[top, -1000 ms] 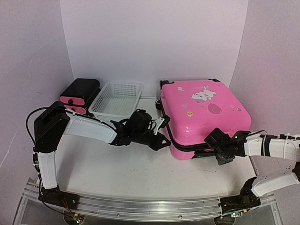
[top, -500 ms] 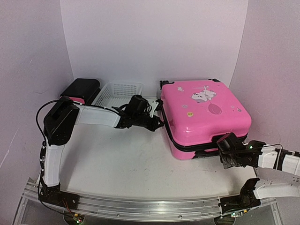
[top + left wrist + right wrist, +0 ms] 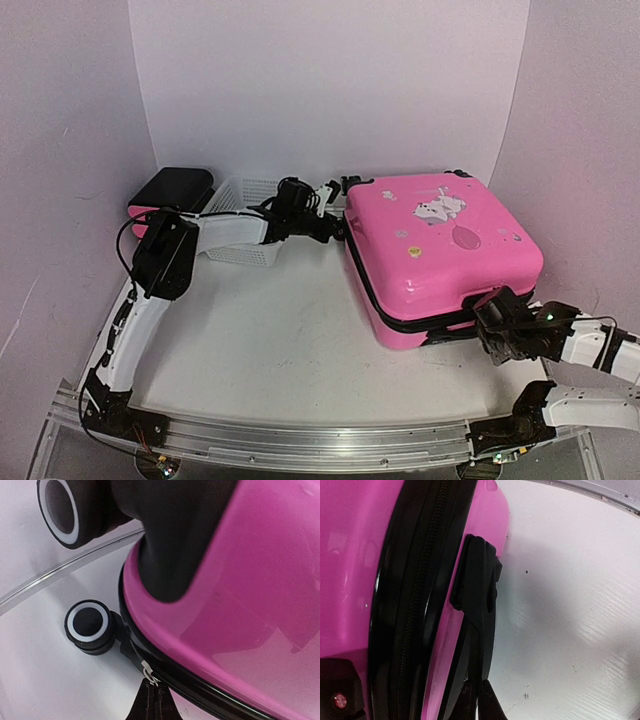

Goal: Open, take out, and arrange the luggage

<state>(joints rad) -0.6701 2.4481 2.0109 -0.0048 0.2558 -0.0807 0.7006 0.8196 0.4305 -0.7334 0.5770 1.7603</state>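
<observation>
Only the wrist view is showing the left gripper [image 3: 150, 695] pinching the zipper pull [image 3: 148, 672]; the right gripper [image 3: 492, 328] is sitting closed beside the luggage [image 3: 440, 250], lying between them on a white table [image 3: 270, 340] amid pale walls [image 3: 320, 90].

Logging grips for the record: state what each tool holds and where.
Left tool pinches the luggage's zipper pull near a wheel. Right tool is shut beside the shell; hold unclear.
</observation>
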